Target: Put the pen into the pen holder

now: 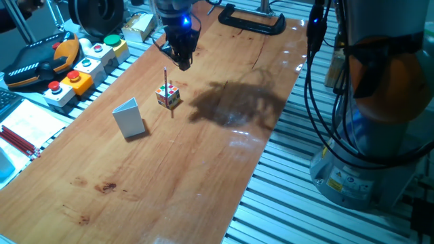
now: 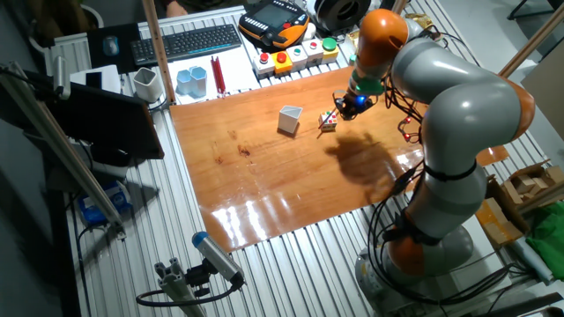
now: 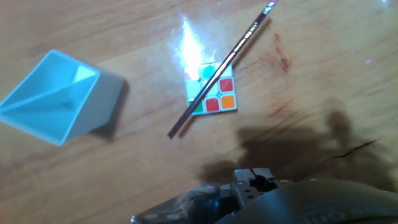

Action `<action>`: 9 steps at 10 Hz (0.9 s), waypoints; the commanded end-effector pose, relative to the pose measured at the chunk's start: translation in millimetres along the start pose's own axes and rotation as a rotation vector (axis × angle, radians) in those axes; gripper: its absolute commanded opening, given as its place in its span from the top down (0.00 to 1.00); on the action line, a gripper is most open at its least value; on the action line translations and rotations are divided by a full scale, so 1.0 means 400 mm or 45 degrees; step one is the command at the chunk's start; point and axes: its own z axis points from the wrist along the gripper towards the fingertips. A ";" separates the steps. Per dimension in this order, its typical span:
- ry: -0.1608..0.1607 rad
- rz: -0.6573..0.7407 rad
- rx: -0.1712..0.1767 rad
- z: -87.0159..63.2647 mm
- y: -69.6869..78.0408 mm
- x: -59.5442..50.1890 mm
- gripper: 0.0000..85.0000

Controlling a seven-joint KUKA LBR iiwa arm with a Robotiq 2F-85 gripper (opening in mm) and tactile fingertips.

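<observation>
The pen is a thin reddish stick that lies across the top of the small multicoloured cube, both ends clear of the table. In the hand view the pen runs diagonally across the cube's top. The pale grey pen holder stands upright to the cube's left; it also shows in the hand view, open at the top and empty. My gripper hangs above the table just behind the cube and holds nothing. Its fingertips do not show clearly.
Button boxes and a handheld pendant line the table's left edge. Longer red rods lie off the table at the left. A black clamp sits at the far end. The arm's base stands to the right.
</observation>
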 end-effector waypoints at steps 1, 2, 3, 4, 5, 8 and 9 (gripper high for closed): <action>0.005 0.041 -0.008 0.008 0.003 -0.006 0.99; 0.017 0.097 -0.033 0.017 0.005 -0.012 0.99; 0.032 0.173 -0.056 0.025 0.007 -0.018 0.99; 0.038 0.232 -0.057 0.031 0.012 -0.027 0.99; 0.046 0.314 -0.051 0.033 0.024 -0.037 0.99; 0.106 0.456 -0.068 0.015 0.014 -0.054 0.99; 0.135 0.511 -0.101 0.010 0.007 -0.061 0.99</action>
